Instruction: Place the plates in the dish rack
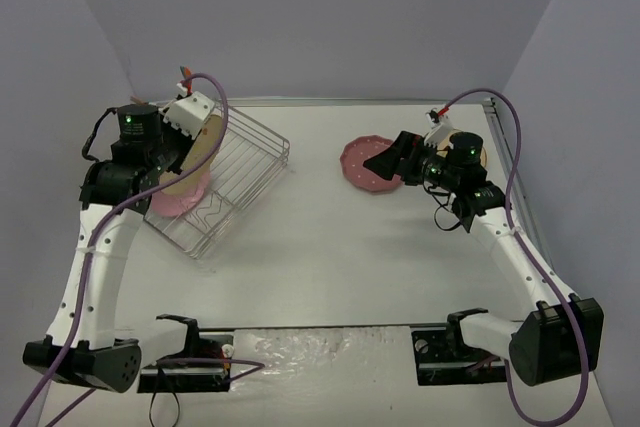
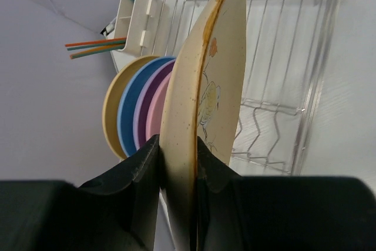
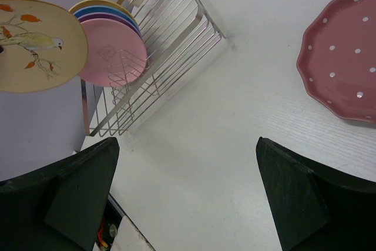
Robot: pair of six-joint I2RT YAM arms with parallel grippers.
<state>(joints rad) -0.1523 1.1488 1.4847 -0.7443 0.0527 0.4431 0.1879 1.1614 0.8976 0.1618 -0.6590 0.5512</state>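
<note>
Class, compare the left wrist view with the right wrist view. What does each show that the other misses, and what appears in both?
Only the left wrist view shows the left gripper shut on the rim of the cream floral plate, seen nearly edge-on. Only the right wrist view shows the dark-pink dotted plate lying flat on the table, and the right gripper open and empty. Both show the cream floral plate, the yellow, blue, purple and pink plates standing in the dish rack, and the white caddy.
</note>
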